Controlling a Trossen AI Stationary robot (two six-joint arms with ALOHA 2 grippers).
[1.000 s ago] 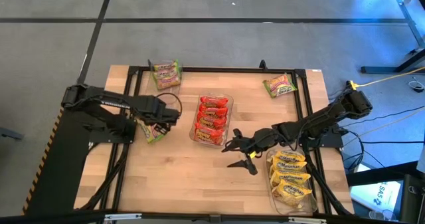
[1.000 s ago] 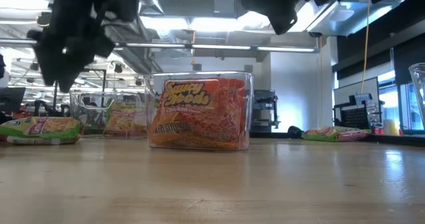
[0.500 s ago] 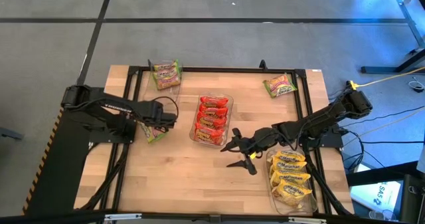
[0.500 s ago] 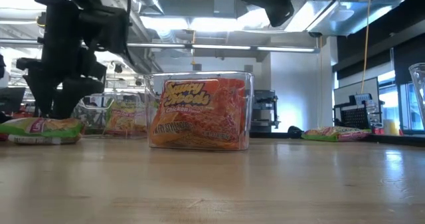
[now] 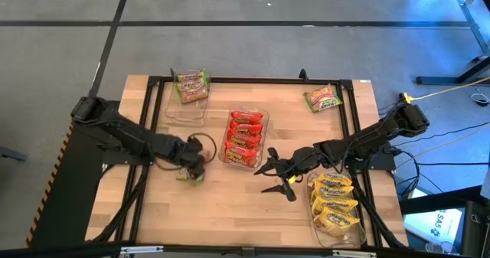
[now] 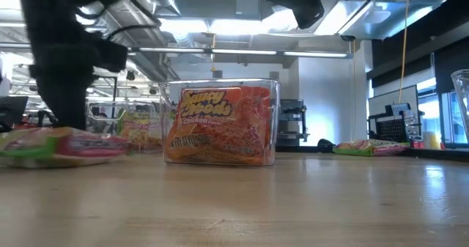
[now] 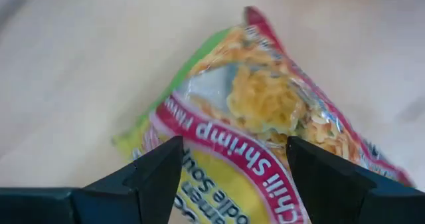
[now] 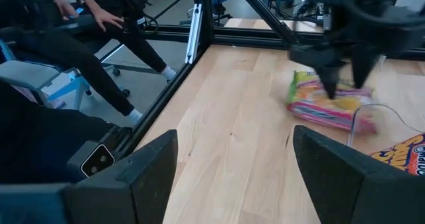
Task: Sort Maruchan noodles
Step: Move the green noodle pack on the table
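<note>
The pale wooden table (image 5: 230, 204) carries 3 clear plastic rectangular trays. The middle tray (image 5: 244, 138) is packed with red crinkly ramen packets (image 5: 245, 135), the tray at the right arm's side (image 5: 334, 212) holds yellow packets (image 5: 334, 200), and the far-left tray (image 5: 186, 97) holds 2 green-edged packets (image 5: 191, 84). A third green packet (image 5: 322, 98) lies loose near the far right corner, well apart from both arms.

The step in hand looks like the pickup of a fourth green packet with a red band, printed "Chili Shrimp" (image 7: 265, 124), which is moving across the table just left of the red tray. The left gripper (image 5: 193, 168) is directly over it with its fingers spread wide, 1 on each side of the packet's end, and nothing is clamped. Next, I judge, the fingers must close on the crinkly film and carry it to the far-left tray, where the other green ones sit.

The right gripper (image 5: 273, 166) hangs open and empty between the red and yellow trays, waiting.

From above, the left gripper hides most of its packet. In the low view that packet (image 6: 62, 144) is smeared, and whether the fingertips touch the table cannot be told.
</note>
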